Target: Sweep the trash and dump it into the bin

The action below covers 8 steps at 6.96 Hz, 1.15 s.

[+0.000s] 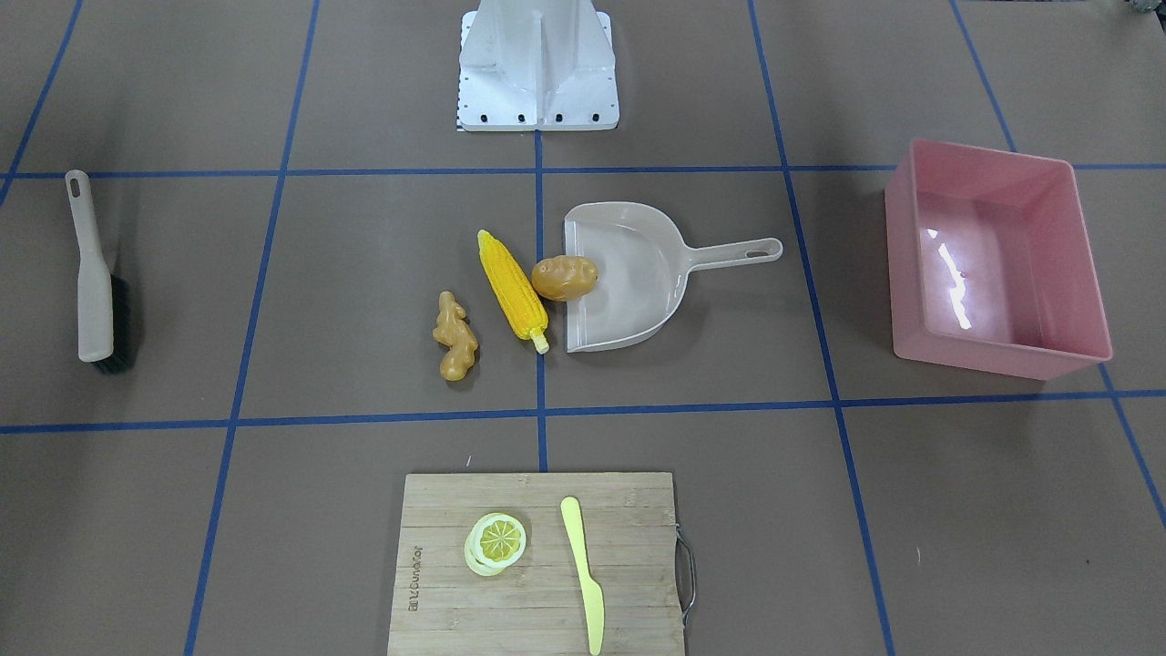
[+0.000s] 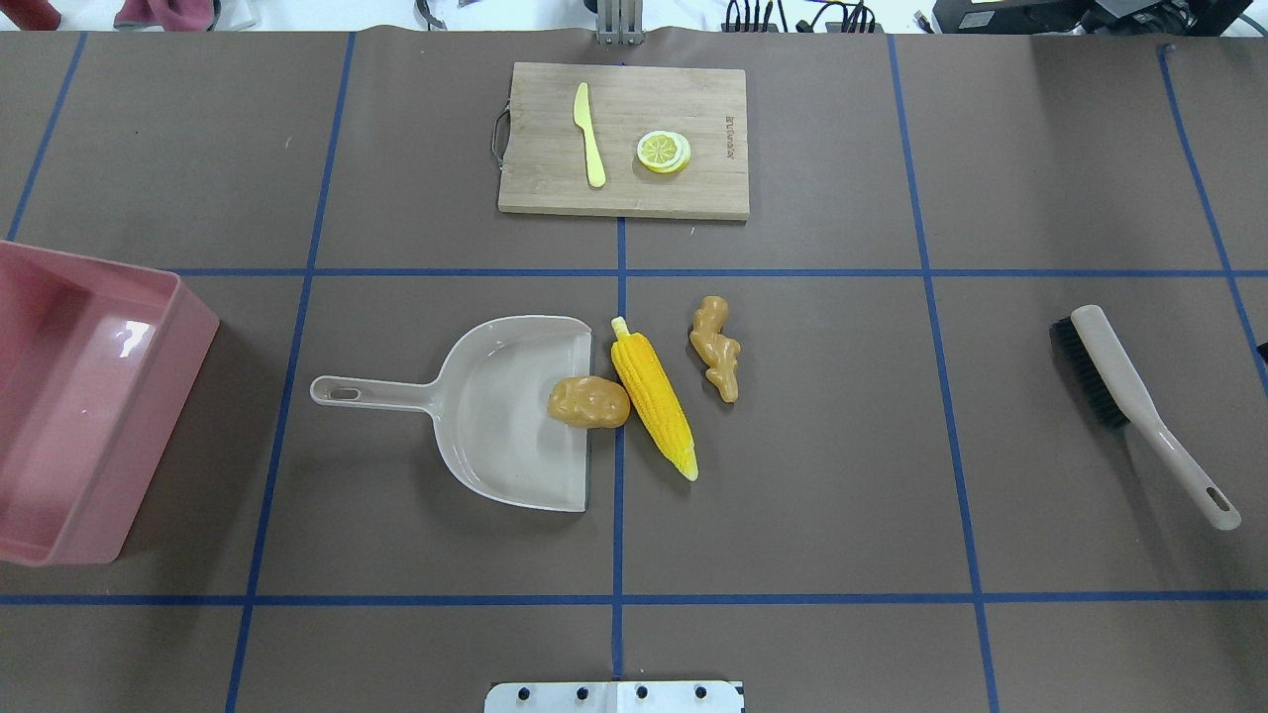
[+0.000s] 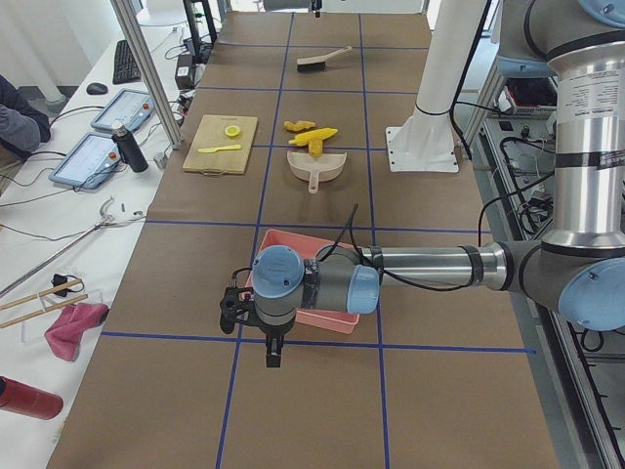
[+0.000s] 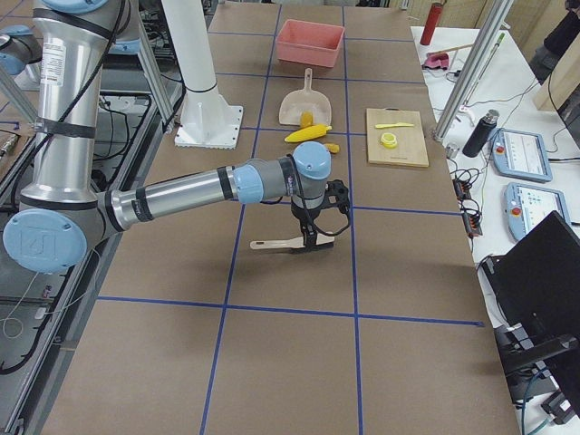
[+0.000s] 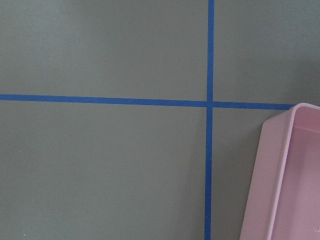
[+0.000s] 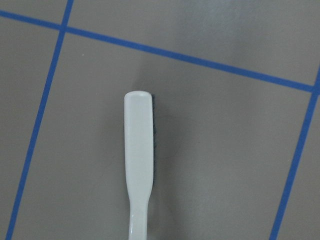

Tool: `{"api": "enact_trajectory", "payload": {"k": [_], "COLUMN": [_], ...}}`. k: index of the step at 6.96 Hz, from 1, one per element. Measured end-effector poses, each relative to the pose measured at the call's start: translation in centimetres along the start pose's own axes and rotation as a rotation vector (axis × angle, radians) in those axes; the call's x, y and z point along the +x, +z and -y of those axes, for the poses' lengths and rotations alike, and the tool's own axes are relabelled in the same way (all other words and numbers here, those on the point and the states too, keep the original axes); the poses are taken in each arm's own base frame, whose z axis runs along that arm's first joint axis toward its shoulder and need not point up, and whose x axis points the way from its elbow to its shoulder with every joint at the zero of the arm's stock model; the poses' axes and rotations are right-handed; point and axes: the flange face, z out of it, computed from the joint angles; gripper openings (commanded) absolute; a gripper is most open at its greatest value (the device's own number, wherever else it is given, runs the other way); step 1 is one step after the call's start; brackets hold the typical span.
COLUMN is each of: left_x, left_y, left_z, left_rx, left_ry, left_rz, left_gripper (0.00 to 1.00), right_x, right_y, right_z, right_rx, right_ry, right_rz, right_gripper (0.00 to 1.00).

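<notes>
The yellow corn cob (image 1: pixel 513 284), the tan ginger root (image 1: pixel 455 337) and the brown potato (image 1: pixel 564 278) lie at mid-table. The potato rests on the open lip of the grey-beige dustpan (image 1: pixel 638 264), and the corn lies just outside it. The pink bin (image 1: pixel 1002 355) stands apart, beyond the dustpan's handle. My left gripper (image 3: pixel 232 310) hovers beside the bin's outer end; the left wrist view shows one corner of the bin (image 5: pixel 272 190). My right gripper (image 4: pixel 317 234) hangs over the brush (image 4: pixel 276 243). I cannot tell whether either gripper is open or shut.
The brush (image 2: pixel 1129 386) lies alone at the far end of the table from the bin; the right wrist view shows its pale handle (image 6: pixel 138 160). A wooden cutting board (image 2: pixel 693 99) holds a lemon slice (image 2: pixel 663 152) and a pale yellow knife (image 2: pixel 589 134). Blue tape lines cross the brown table.
</notes>
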Motion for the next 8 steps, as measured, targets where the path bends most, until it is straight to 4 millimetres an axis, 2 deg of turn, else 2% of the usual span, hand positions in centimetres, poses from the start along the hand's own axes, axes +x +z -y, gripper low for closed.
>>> {"api": "enact_trajectory", "payload": {"k": [2,3,6,8], "left_x": [0.1,0.0,-0.2,-0.2], "left_y": [0.1,0.2,0.3,0.3], "left_z": [0.1,0.0,-0.2,-0.2], "left_rx": [-0.004,-0.009,-0.012,-0.011], "left_ry": [-0.008,-0.023,-0.034,-0.031], "left_rz": [0.0,0.0,0.006,0.008], "left_gripper": [0.99,0.99,0.99,0.99], "right_x": [-2.0,-2.9,-2.6,-2.7], "right_y": [4.3,6.2,9.0,10.2], "right_z": [-3.3,-4.1,-4.5,-3.3], "right_rx": [-0.018,-0.037,-0.079,-0.09], "right_ry": [-0.093,-0.119,-0.116,-0.075], "right_rz": [-0.034,-0.046,-0.069,-0.051], "right_gripper": [1.0,1.0,1.0,1.0]}}
